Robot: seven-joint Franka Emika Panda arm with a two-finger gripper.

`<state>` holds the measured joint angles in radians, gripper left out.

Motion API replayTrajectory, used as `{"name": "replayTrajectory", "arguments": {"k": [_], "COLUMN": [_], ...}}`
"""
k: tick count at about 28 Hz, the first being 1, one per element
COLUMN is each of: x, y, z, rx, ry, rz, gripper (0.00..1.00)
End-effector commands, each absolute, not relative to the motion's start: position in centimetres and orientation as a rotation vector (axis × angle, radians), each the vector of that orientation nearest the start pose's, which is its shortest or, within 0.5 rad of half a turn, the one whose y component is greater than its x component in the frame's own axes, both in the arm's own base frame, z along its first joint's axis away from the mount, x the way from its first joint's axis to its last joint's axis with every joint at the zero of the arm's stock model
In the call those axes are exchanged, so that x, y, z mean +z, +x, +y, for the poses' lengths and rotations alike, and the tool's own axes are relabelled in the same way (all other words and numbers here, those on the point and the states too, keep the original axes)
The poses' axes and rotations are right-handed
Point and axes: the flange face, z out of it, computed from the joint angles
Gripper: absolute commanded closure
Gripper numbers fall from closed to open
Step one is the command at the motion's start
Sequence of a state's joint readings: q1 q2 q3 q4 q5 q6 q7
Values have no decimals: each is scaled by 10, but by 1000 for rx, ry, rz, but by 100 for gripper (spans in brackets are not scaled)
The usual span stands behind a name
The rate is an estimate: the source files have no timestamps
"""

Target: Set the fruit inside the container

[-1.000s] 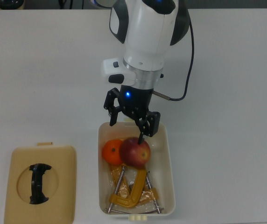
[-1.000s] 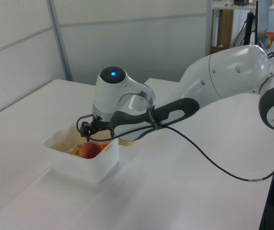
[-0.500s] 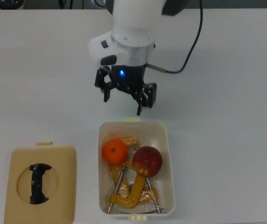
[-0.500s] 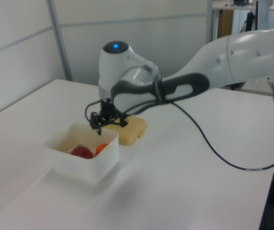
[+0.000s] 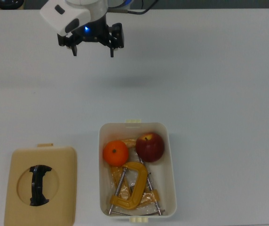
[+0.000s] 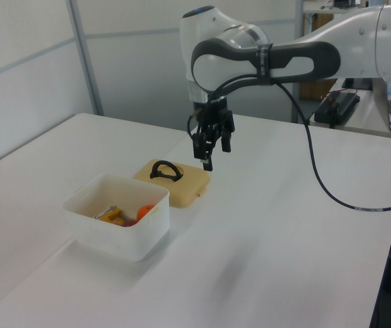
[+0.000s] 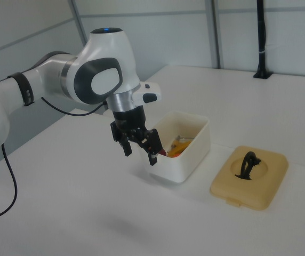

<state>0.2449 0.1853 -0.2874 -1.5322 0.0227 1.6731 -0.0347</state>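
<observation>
Your gripper point(image 5: 92, 48) hangs spread wide and empty, high above the bare table point(image 5: 228, 84), well apart from the tub point(image 5: 171, 165). You can see both fruits inside the tub in the top view: the mandarin point(image 5: 115, 153) toward the top view's left, the apple point(image 5: 150, 146) just beside it toward the right, with yellow clamps point(image 5: 130, 188) below them. Your tan lid point(image 5: 40, 186) lies flat near the tub, on the top view's left.

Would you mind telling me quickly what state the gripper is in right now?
Gripper: open, holding nothing, raised above the table away from the container.
</observation>
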Motion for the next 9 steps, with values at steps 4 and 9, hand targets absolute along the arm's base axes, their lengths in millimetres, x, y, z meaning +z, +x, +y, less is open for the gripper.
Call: {"name": "replayTrajectory", "arguments": {"k": [4,9], "x": [577,586], "y": [586,572], "z": [-56,-80], "rx": [22,76], "ry": [-3168,-3175], "rz": [20,22], "gripper": [0,0]}}
